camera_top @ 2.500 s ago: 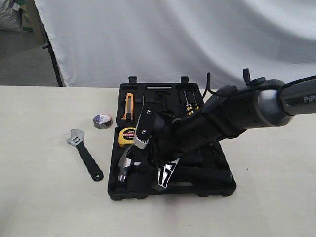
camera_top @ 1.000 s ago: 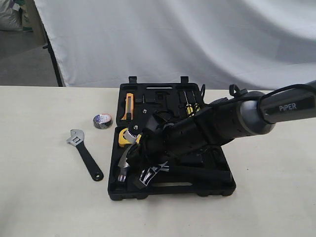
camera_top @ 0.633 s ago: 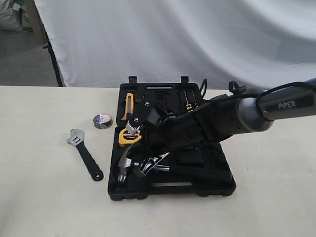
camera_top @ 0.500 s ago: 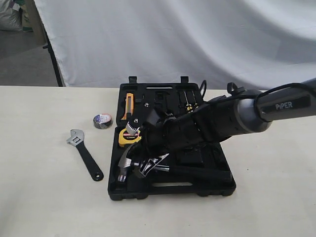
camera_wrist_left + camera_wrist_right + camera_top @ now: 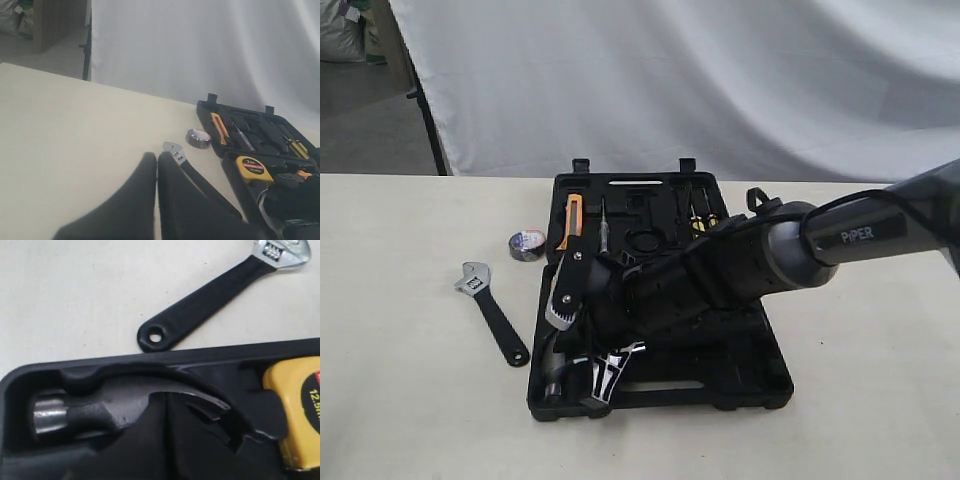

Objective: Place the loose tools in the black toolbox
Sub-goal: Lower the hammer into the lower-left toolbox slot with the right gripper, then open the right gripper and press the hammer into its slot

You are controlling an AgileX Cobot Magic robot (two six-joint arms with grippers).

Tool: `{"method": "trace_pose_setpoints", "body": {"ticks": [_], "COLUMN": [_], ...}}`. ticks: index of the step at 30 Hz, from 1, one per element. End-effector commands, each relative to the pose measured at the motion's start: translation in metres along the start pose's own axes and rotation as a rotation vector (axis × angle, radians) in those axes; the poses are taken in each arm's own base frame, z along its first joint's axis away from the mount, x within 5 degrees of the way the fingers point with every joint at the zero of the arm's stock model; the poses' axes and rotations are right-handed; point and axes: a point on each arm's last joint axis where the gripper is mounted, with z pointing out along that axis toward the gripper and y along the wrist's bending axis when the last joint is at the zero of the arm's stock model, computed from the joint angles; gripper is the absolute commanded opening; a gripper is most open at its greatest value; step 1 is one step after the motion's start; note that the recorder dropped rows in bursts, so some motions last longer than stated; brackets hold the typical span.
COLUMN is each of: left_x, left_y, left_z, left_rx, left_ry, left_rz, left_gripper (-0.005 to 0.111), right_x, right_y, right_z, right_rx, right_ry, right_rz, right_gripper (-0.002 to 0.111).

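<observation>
The black toolbox (image 5: 760,385) lies open on the table. The hammer (image 5: 120,402) lies in its front-left recess, silver head (image 5: 556,364) toward the box's corner. My right gripper (image 5: 604,372) reaches across the box. In the right wrist view it (image 5: 167,396) is shut, its tips resting on top of the hammer head and nothing between them. The adjustable wrench (image 5: 494,314) lies on the table left of the box, and the dark tape roll (image 5: 527,243) sits behind it. My left gripper (image 5: 157,157) is shut and empty above the table, short of the wrench (image 5: 175,151).
A yellow tape measure (image 5: 253,169) sits in the box beside the hammer's claw (image 5: 297,410). An orange utility knife (image 5: 567,222) and screwdrivers (image 5: 695,212) fill the rear half. A white backdrop hangs behind the table.
The toolbox has slid left and toward the front. My right gripper has moved down and left with it, onto the hammer head, and now hides the tape measure in the exterior view.
</observation>
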Motion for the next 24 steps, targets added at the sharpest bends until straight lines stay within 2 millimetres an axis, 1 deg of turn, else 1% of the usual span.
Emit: {"method": "trace_pose_setpoints", "body": {"ticks": [1,5,7,11,14,17,19,21,24], "left_x": [-0.002,-0.002,-0.002,-0.002,-0.002,-0.002,-0.002,-0.002,-0.002], "left_y": [0.001,0.001,0.001,0.001,0.001,0.001,0.001,0.001,0.001], "left_z": [0.0,0.0,0.0,0.0,0.0,0.0,0.0,0.0,0.0], "left_rx": [-0.021,-0.021,-0.021,-0.021,-0.021,-0.021,-0.021,-0.021,-0.021], "left_ry": [-0.02,-0.02,-0.02,-0.02,-0.02,-0.02,-0.02,-0.02,-0.02], "left_rz": [0.0,0.0,0.0,0.0,0.0,0.0,0.0,0.0,0.0], "left_gripper": [0.001,0.001,0.001,0.001,0.001,0.001,0.001,0.001,0.001], "right_x": [-0.001,-0.002,-0.005,-0.018,-0.03,-0.039,-0.04,-0.036,-0.021], "right_y": [0.01,0.005,0.001,-0.007,-0.012,-0.013,-0.012,-0.011,-0.007], "right_z": [0.0,-0.003,-0.008,-0.025,-0.04,-0.052,-0.055,-0.053,-0.04], "right_rx": [-0.089,-0.038,-0.001,0.081,0.144,0.16,0.145,0.136,0.107], "right_ry": [0.004,0.024,0.027,0.012,-0.014,-0.04,-0.027,0.005,0.069], "right_rz": [-0.106,-0.112,-0.099,-0.03,0.077,0.161,0.157,0.141,0.174], "right_gripper": [-0.001,-0.001,-0.001,-0.001,-0.001,-0.001,-0.001,-0.001,-0.001]}}
